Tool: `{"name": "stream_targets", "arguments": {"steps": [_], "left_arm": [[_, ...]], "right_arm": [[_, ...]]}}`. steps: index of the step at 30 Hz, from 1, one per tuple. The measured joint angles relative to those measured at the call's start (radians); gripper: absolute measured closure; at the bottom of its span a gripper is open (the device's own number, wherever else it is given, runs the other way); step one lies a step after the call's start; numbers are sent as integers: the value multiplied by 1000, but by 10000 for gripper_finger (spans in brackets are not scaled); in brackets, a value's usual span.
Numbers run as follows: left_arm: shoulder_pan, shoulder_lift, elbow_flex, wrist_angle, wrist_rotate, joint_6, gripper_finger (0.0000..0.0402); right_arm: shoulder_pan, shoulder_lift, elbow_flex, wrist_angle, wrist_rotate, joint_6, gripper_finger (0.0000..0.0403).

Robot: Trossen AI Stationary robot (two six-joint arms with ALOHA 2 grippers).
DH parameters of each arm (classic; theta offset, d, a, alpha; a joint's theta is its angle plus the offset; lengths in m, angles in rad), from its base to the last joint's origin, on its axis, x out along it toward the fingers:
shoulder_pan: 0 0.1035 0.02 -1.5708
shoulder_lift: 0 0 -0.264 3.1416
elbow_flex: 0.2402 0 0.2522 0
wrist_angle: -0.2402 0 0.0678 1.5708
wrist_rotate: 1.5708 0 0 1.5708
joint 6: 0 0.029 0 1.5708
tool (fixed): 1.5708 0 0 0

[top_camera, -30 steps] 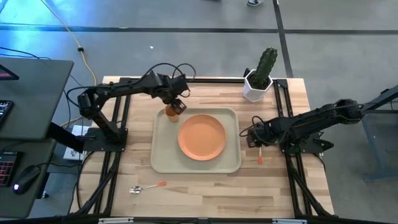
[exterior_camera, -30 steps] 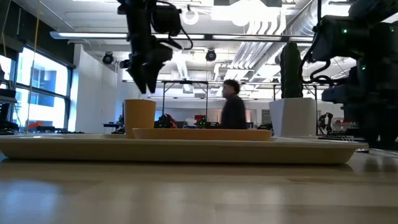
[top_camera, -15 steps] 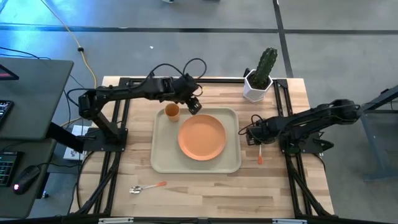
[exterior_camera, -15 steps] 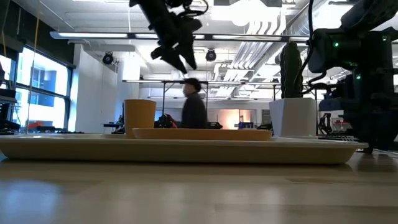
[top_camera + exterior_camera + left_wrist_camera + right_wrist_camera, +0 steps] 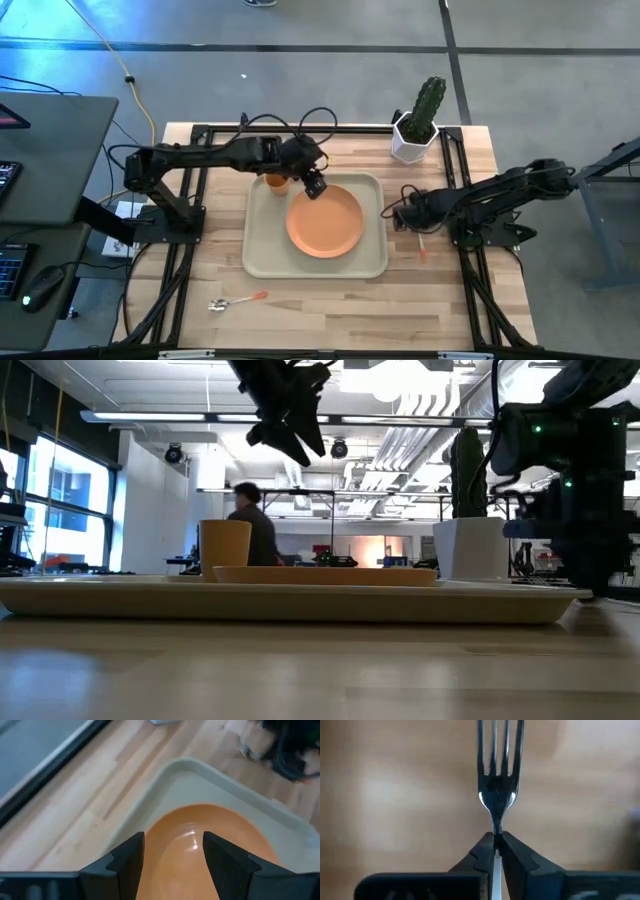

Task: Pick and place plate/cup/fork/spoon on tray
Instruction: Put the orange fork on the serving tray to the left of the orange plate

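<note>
The cream tray (image 5: pixel 262 255) carries the orange plate (image 5: pixel 325 220), and the orange cup (image 5: pixel 277 181) stands upright at its far left corner. My left gripper (image 5: pixel 315 185) hangs open above the plate's far left rim (image 5: pixel 210 845), beside the cup and touching nothing. Right of the tray, my right gripper (image 5: pixel 398 214) is shut on the fork (image 5: pixel 499 765), whose orange handle (image 5: pixel 424 250) trails toward the near edge. The spoon (image 5: pixel 236 300) lies flat on the table in front of the tray. My right gripper pinches the fork's thin metal neck (image 5: pixel 497 827), just behind the tines, between its two fingertips (image 5: pixel 485 851). The fork lies along the fingers with the tines pointing ahead. Whether it is lifted off the wood I cannot tell.
A white pot with a cactus (image 5: pixel 415 135) stands at the far right of the table, behind my right gripper. Bare wood runs along the table's near edge around the spoon. A person walks in the room beyond the table (image 5: pixel 250 525).
My left gripper has gone from above the cup toward the table's right, out over the plate's far left rim, turning as it went; it stays open. The cup stays standing on the tray. The fork's orange handle has shifted a little.
</note>
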Motion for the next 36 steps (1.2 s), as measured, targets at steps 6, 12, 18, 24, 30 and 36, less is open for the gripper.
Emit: {"name": "stream_targets", "arguments": {"steps": [6,12,18,24,30,36], "left_arm": [[-41,9,0,47,106,35,233],[-30,44,0,87,182,110,247],[-23,61,-2,286,240,104,241],[-21,141,-1,483,261,122,219],[-11,186,-2,480,243,64,214],[1,181,-2,595,232,50,225]], "right_arm": [[43,-85,143,-58,237,105,396],[26,-91,284,74,481,122,398],[-22,-65,373,157,519,-59,400],[-44,-63,397,275,523,-148,400],[-47,-63,397,416,540,-196,400],[-47,-63,397,411,544,-213,400]]}}
